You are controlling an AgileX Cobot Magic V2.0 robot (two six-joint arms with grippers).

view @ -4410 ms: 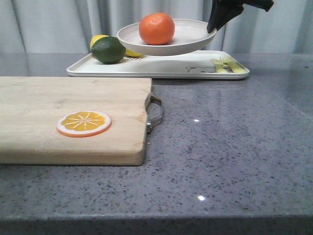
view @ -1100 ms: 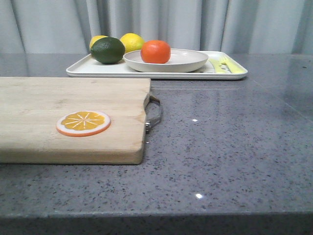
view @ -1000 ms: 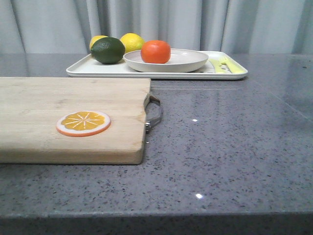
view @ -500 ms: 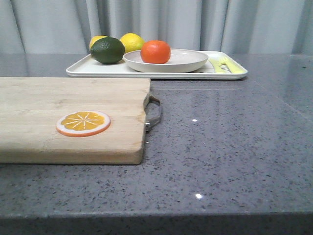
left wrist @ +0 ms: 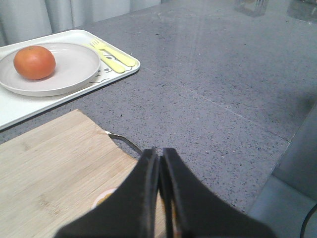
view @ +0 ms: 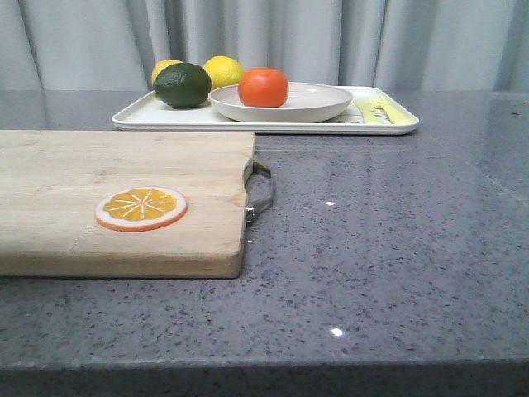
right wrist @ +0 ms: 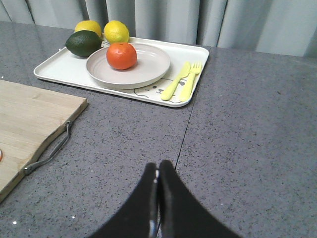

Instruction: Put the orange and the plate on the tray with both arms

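- Front view shows one orange (view: 264, 87) sitting in one off-white plate (view: 318, 106), and the plate rests on one cream tray (view: 149, 118) at the far side of the grey table (view: 388, 240).
- Two yellow lemons (view: 221, 71) and one dark green lime (view: 183, 85) sit on the tray's left part, just left of the plate.
- One yellow fork (right wrist: 188, 80) and one yellow knife (right wrist: 175, 81) lie on the tray's right end.
- One wooden cutting board (view: 99, 194) with a metal handle (view: 262, 192) fills the near left, carrying one orange slice (view: 141, 208).
- Left gripper (left wrist: 159, 171) hangs over the board, fingers pressed together, holding nothing.
- Right gripper (right wrist: 157, 181) hangs over bare table near the tray, fingers likewise closed and empty.
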